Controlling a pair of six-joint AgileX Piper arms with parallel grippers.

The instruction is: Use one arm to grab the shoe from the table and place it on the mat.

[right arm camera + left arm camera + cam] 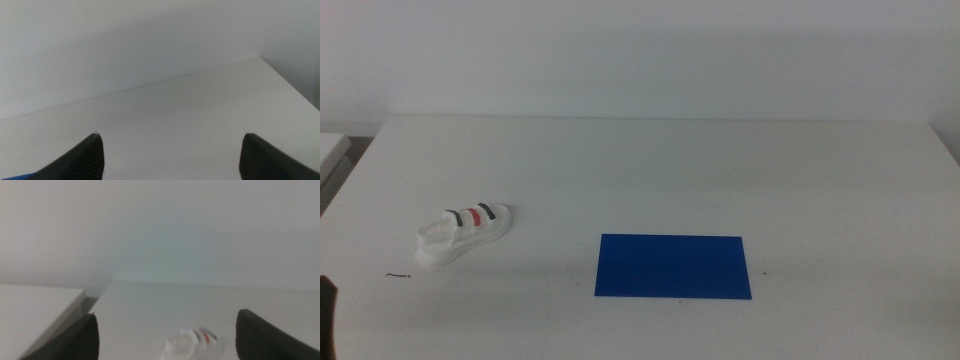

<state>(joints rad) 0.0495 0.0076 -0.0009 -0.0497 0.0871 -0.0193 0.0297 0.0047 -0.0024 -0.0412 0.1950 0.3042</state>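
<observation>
The white strap shoe lies on the white table at the left, its black, red and grey straps facing up. The blue mat lies flat near the table's middle front, apart from the shoe. My left gripper is open; in the left wrist view the shoe shows between its two jaws, further off. A dark bit of the left arm shows at the bottom left edge of the middle view. My right gripper is open and empty over bare table, with a sliver of the mat at the picture's corner.
A second white surface stands beside the table's left edge, also in the left wrist view. A small dark speck lies in front of the shoe. A white wall rises behind the table.
</observation>
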